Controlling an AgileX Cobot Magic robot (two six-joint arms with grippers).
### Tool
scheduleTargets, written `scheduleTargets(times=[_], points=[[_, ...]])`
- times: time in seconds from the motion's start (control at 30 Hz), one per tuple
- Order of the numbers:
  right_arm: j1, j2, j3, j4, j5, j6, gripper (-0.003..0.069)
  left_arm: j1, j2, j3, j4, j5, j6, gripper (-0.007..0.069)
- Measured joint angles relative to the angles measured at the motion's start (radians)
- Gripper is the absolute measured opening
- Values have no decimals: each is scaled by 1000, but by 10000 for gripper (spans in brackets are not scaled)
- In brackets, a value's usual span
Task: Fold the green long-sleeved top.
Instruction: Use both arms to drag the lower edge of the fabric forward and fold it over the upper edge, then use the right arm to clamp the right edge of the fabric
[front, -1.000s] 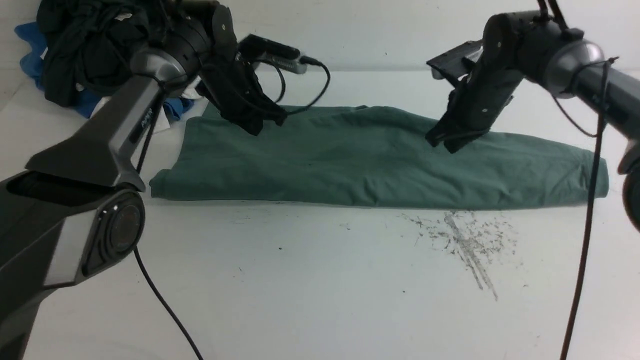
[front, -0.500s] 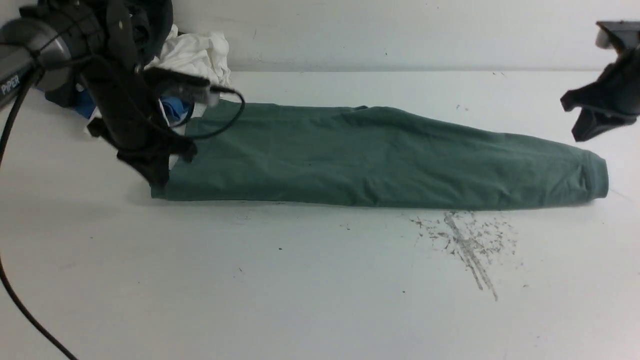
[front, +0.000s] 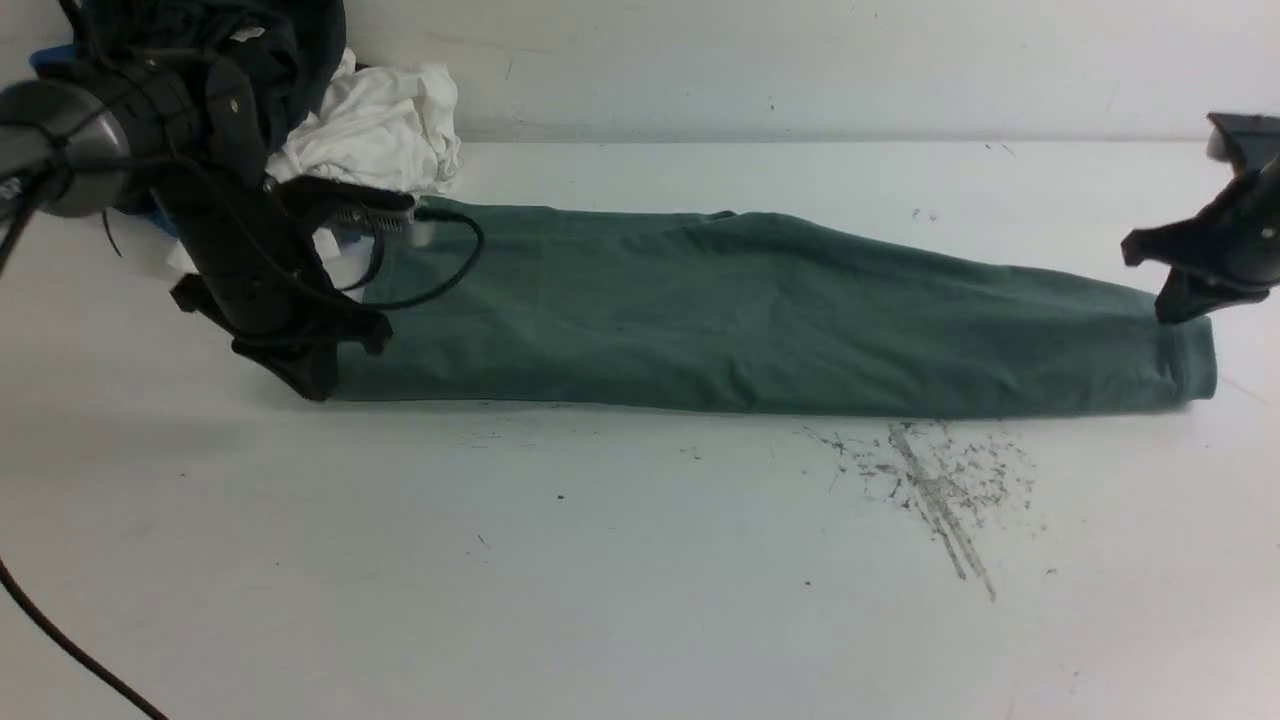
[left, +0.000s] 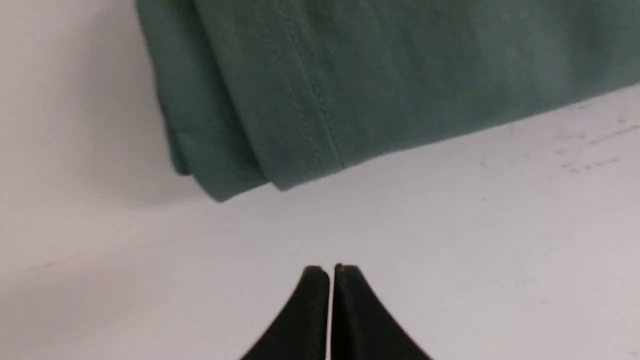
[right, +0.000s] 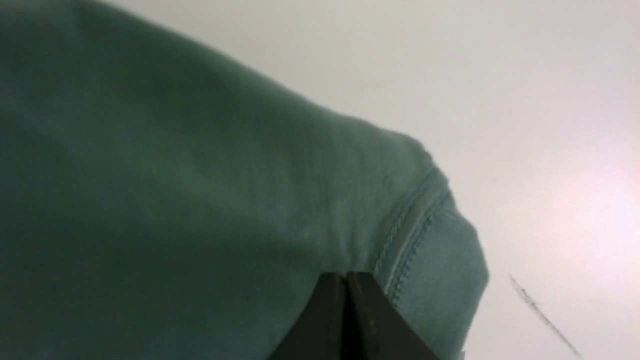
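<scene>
- One green long-sleeved top (front: 760, 320) lay folded lengthwise across the table (front: 640, 560).
- Two grippers, each with jaws pressed together: left gripper (front: 312, 385) just off its left end, right gripper (front: 1172, 312) over its right end (by the stitched hem).
- One heap of clothes (front: 375, 125) sat behind.

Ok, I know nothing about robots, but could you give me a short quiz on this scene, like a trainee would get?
1. True or false: the left gripper is holding the green top.
2. Where does the heap of other clothes lie? A) at the back left of the table B) at the front right C) on the middle of the green top
3. Fill in: the right gripper is at the top's stitched end with its jaws ____.
Key: 1 false, its shut jaws are over bare table beside the top's corner. 2 A. 3 shut.
</scene>
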Motion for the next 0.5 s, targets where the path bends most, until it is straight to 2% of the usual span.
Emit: scheduleTargets(times=[0.07,0.2,0.23,0.27,0.4,0.5], points=[[-4,-10,-48,0,43,10,34,0,-68,-2,3,0,5,-7],[-22,-18,-84,0,112,10,199,0,-236,-5,-8,16,7,-7],[-23,-15,-84,0,115,10,210,0,-243,-5,-11,19,7,-7],[-32,-4,-85,-3,132,21,290,0,-286,-5,-24,43,8,-7],[-55,76,-86,-14,146,63,505,0,-376,-5,-89,103,39,-7],[-61,143,-86,22,146,66,610,0,-440,-5,-123,107,64,-7]])
